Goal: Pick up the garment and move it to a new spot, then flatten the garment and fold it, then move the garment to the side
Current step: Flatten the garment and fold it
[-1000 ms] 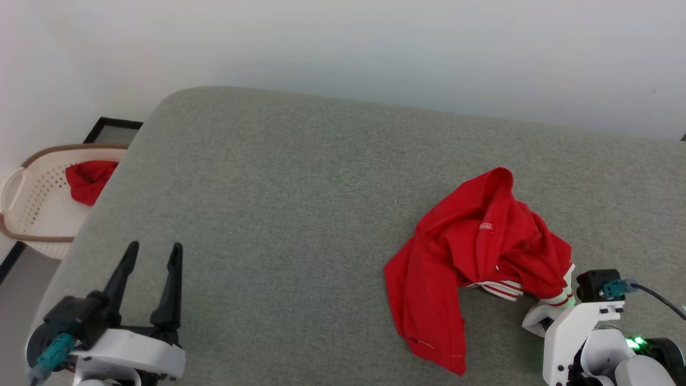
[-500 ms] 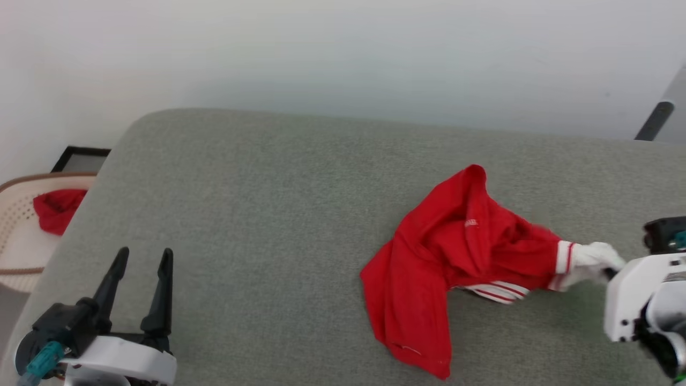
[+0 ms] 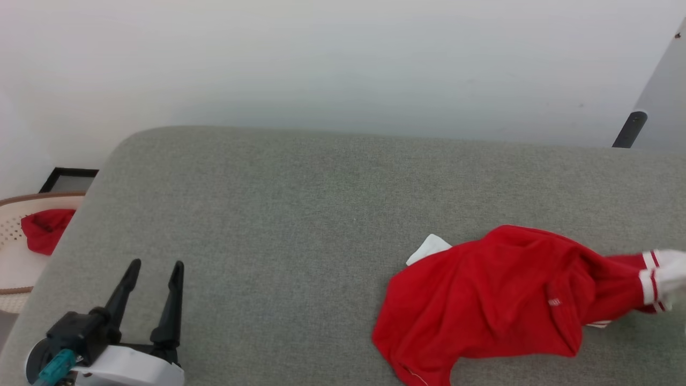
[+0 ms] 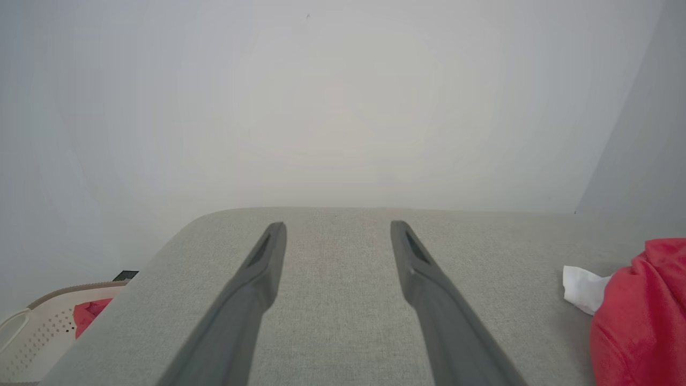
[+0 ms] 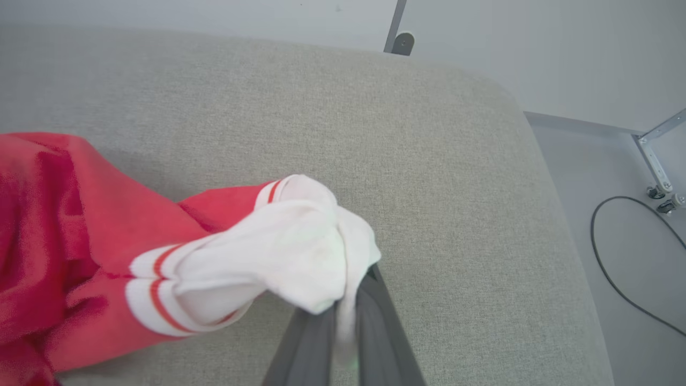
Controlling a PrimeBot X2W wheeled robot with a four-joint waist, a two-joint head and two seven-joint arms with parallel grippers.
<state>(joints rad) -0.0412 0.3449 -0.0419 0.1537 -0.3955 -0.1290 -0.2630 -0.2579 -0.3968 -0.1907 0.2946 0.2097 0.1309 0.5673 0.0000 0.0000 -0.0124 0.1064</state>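
The garment [image 3: 498,295], a red jersey with white sleeves and red-white striped trim, lies bunched on the grey cushioned surface [image 3: 278,214] at the right, stretched toward the right edge of the head view. Its white sleeve [image 5: 278,252] is pinched in my right gripper [image 5: 345,316], whose dark fingers are shut on the cloth well above the surface. Another white bit of the garment [image 4: 584,287] sticks out at its left side. My left gripper [image 3: 153,268] stands open at the lower left, well apart from the garment [image 4: 643,316], with nothing between its fingers [image 4: 257,284].
A cream perforated basket [image 3: 16,262] with a small red cloth lump [image 3: 43,230] sits on the floor off the surface's left edge. The surface's right edge drops to a floor with a black cable [image 5: 616,262] and a metal frame leg [image 5: 656,171]. A pale wall stands behind.
The right gripper has pulled the white sleeve rightward and out past the head view's edge, dragging the garment and stretching it flatter. The head camera has shifted. The left gripper stays open.
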